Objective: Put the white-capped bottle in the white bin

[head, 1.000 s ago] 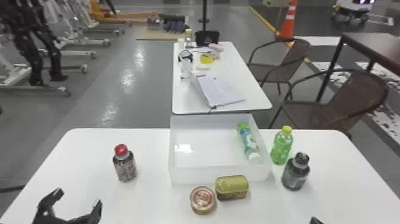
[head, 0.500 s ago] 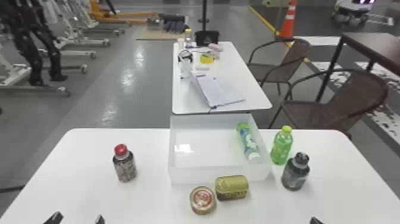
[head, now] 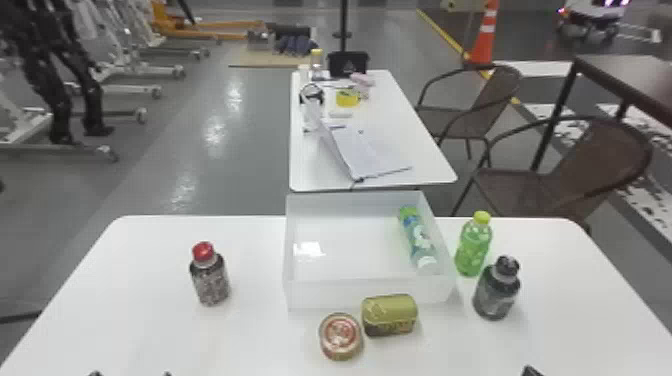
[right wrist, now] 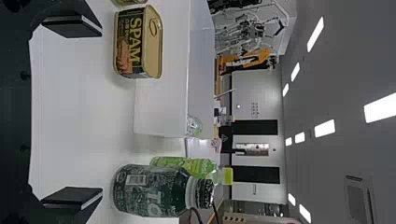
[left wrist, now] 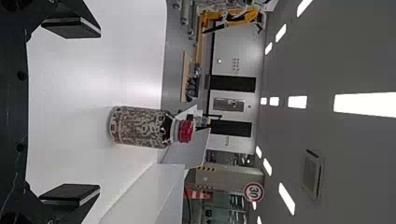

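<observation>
While the left end effector [left wrist: 99,111], spread wide, draws back, the white-capped bottle [head: 418,239] lies in the white bin [head: 320,295], placement apparently complete; the right end effector [right wrist: 102,113] is also wide.

Left tool [head: 131,374] and right tool [head: 532,371] both cut off by head view's bottom edge. Same for near side of worktop [head: 250,345]. Right wrist view: round tin [head: 340,336] clipped at picture edge, green bottle [head: 472,247] part hidden behind dark bottle [head: 496,290]. Left wrist view: white bin [head: 325,295] runs out of frame. Small items [head: 340,114] on far worktop [head: 425,150] too blurred to name.
</observation>
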Robot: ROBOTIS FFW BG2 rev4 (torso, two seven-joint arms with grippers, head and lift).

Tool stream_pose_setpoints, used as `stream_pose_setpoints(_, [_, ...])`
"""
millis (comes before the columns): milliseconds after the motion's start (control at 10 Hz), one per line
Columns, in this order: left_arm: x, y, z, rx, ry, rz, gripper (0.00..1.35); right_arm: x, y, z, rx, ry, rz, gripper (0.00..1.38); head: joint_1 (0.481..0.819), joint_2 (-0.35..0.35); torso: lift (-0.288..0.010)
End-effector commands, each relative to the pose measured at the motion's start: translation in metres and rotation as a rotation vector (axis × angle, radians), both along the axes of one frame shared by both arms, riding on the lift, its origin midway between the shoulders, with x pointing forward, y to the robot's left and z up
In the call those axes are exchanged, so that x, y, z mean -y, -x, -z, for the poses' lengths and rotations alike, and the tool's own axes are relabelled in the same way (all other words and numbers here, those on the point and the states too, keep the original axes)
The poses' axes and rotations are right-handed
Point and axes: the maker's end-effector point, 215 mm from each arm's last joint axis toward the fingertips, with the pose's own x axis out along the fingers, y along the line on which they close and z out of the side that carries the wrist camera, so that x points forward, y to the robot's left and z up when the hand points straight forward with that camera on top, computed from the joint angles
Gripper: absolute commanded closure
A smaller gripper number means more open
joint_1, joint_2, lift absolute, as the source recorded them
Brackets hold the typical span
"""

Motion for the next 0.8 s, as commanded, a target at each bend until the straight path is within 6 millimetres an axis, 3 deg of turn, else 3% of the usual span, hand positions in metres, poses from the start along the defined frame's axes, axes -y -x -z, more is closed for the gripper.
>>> stream_pose_setpoints(0, [0.0009, 0.0005, 0.0007, -0.001, 0.008, -0.003, 0.13, -0.0006, -0.0003, -0.0008, 0.001, -0.002, 0.001, 0.10, 0.549, 0.000, -0.100])
stream_pose_setpoints(700, [0.0086, -0.0017, 0.0024, -0.006, 0.021, 0.009, 0.13, -0.0001, -0.0002, -0.0018, 0.003, -0.003, 0.003, 0.10, 0.549, 0.000, -0.100])
